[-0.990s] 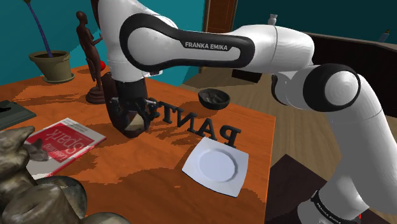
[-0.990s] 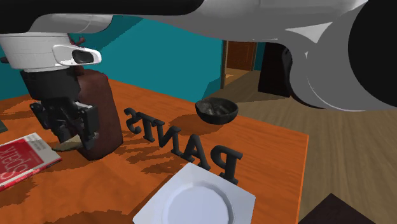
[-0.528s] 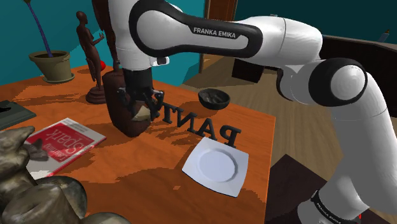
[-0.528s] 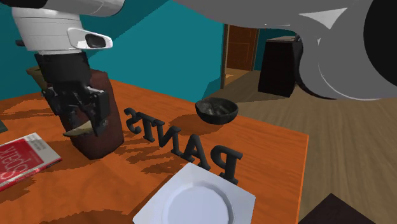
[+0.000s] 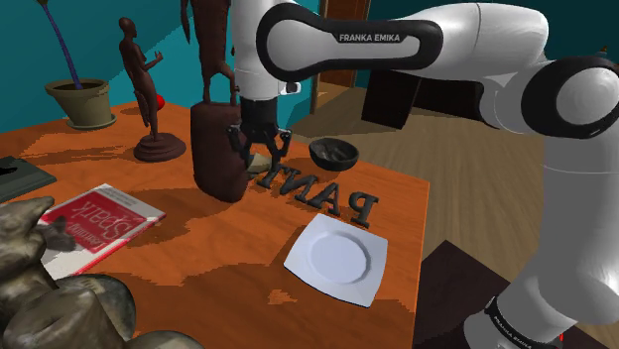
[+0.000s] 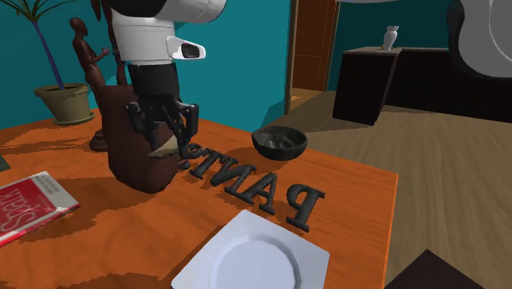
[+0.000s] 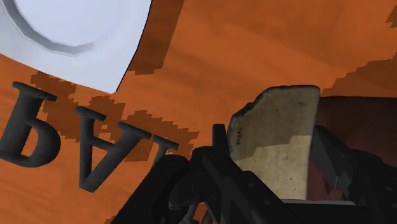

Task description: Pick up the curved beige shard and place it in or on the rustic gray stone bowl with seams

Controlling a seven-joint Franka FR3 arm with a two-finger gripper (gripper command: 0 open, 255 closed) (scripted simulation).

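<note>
arm [image 5: 375, 37]: FRANKA EMIKA | fallen dark letters [image 6: 250, 187]: PANTS | red book [image 5: 99, 220]: title Learning Spark

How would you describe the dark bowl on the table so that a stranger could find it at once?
Start at the orange table and find the row of fallen black letters. Just beyond them, at the table's edge, sits the bowl. It is dark grey, round and deep, unlike the flat white square plate.

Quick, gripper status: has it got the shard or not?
Gripper: closed, holding the curved beige shard between its fingers.
</note>
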